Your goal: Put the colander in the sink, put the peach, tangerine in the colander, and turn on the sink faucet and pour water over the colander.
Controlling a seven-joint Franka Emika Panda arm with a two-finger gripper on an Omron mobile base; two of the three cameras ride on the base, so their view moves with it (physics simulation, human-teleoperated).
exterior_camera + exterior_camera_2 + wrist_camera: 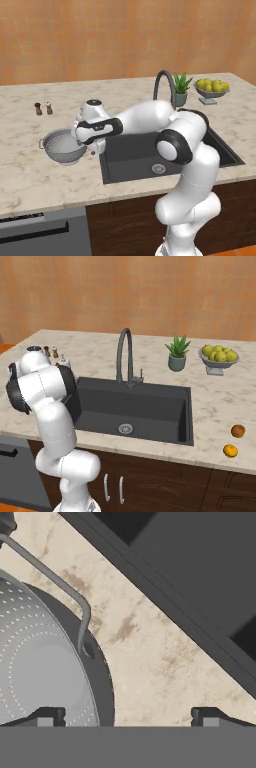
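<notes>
The hand [127,716] is seen spread apart over the rim of the colander [61,145], one fingertip [47,717] inside it, nothing gripped. The colander is set on the surface [30,175], just left of the sink [130,160]. Faucet [125,356] stands behind; peach [238,431] and tangerine [230,450] lie right.

Kitchen: marble counter [150,358], sink [150,406]

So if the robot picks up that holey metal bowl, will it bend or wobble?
The colander looks like stiff metal, so it probably won't bend. Its rounded bowl may rock if nudged on the counter. Lifted by the rim near one thin handle, it would likely hang tilted. The holes suggest it's fairly light.
</notes>
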